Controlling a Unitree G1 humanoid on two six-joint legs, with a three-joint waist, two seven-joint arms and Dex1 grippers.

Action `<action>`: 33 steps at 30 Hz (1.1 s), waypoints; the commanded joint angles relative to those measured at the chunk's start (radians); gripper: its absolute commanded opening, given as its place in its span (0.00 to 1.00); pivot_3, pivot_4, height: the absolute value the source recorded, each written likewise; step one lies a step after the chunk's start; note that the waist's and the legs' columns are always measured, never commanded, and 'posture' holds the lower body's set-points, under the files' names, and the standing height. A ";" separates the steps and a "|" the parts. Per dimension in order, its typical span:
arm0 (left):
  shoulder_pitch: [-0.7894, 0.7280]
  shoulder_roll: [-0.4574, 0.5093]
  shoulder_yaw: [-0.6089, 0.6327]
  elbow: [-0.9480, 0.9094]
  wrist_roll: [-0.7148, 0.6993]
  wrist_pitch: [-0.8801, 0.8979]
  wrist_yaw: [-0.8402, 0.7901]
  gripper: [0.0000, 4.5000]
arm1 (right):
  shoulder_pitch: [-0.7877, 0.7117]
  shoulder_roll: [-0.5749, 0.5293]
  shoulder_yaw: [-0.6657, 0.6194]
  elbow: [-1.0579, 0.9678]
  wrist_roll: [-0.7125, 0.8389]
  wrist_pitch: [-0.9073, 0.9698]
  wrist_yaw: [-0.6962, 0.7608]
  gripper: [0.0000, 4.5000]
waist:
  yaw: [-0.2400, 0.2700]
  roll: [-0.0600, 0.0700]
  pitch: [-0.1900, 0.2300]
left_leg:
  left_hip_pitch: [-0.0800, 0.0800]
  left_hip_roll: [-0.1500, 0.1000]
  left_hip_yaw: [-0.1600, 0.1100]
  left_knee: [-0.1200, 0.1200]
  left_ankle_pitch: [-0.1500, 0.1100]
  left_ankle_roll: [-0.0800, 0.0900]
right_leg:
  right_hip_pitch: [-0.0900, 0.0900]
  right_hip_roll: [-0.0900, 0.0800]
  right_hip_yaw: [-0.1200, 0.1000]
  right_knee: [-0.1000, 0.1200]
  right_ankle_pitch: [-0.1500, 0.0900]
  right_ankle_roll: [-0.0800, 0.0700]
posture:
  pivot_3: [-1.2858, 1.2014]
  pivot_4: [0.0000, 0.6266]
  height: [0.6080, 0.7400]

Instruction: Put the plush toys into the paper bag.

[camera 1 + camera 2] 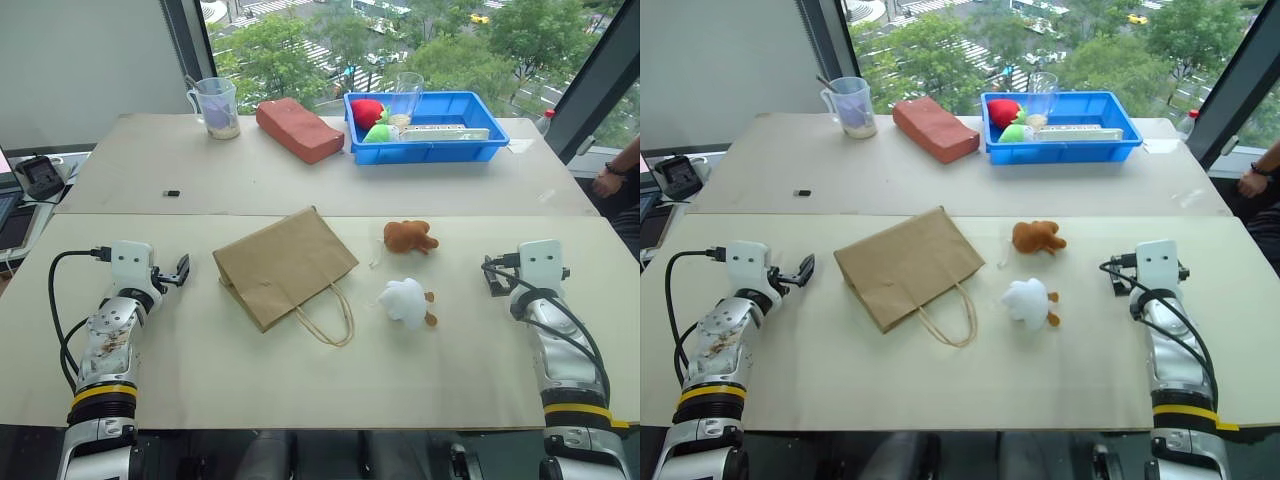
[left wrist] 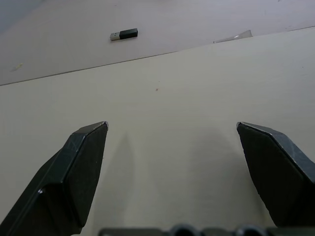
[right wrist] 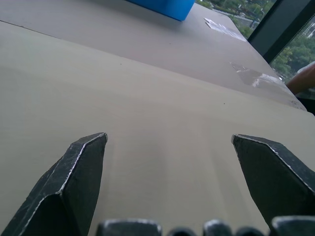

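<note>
While both arms rest at the near corners of the desk, the paper bag lies flat between them, tilted, its loop handles trailing toward the robot. The left claw stands released, jaws wide apart and empty, just left of the bag's near-left corner but not touching it. In the left wrist view its two black fingers frame bare desk, with a small black USB stick lying well ahead on the far desk.

Two plush toys lie right of the bag, between it and the right arm. The brown toy sits farther from the robot, near the bag's right corner. The white toy lies nearer, just beside the handles, its brown feet pointing right. The two toys are close together but apart, and neither touches the bag.

The right claw is also released, fingers spread and empty over bare desk, well apart from both toys and off to their right.

On the far desk stand a clear measuring cup, a reddish-brown block and a blue bin holding red and green round items and a clear glass. A person's hand shows at the right edge.
</note>
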 commanded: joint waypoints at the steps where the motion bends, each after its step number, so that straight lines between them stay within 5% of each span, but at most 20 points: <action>1: -0.003 0.011 0.018 -0.045 -0.011 0.004 0.006 0.99 | -0.013 -0.026 -0.019 -0.020 -0.005 -0.022 0.000 1.00 | 0.000 0.000 0.000 | 0.000 0.000 0.000 0.000 0.000 0.000 | 0.000 0.000 0.000 0.000 0.000 0.000 | 0.52 0.24 1.00; 8: -0.022 0.060 0.012 -0.092 -0.054 0.015 -0.116 0.99 | -0.025 -0.063 -0.014 -0.032 0.006 -0.019 0.053 1.00 | -0.001 0.000 0.000 | 0.000 0.000 0.000 0.000 0.000 0.000 | 0.000 0.000 0.000 0.000 0.000 0.000 | 0.52 0.24 1.00; 20: -0.264 0.289 -0.208 -0.416 -0.292 0.313 -0.724 0.99 | -0.057 -0.238 0.012 -0.372 0.310 0.240 0.528 1.00 | -0.002 0.001 0.000 | 0.002 0.002 0.000 0.001 -0.001 0.002 | 0.005 0.003 -0.001 -0.003 0.000 0.000 | 0.52 0.24 1.00; 24: -0.326 0.259 -0.378 -0.429 -0.234 0.201 -0.916 0.99 | -0.083 -0.281 0.026 -0.626 0.527 0.470 0.619 1.00 | -0.002 0.002 0.001 | 0.003 0.004 0.000 0.001 -0.001 0.002 | 0.008 0.005 -0.002 -0.003 0.000 0.000 | 0.52 0.24 1.00; 33: -0.351 0.138 -0.606 -0.272 -0.060 -0.149 -1.124 0.99 | 0.045 -0.349 0.066 -0.918 0.690 0.633 0.666 1.00 | 0.012 0.002 0.001 | 0.001 0.004 -0.001 0.003 -0.002 0.004 | 0.011 0.004 -0.005 -0.013 0.000 0.000 | 0.52 0.24 1.00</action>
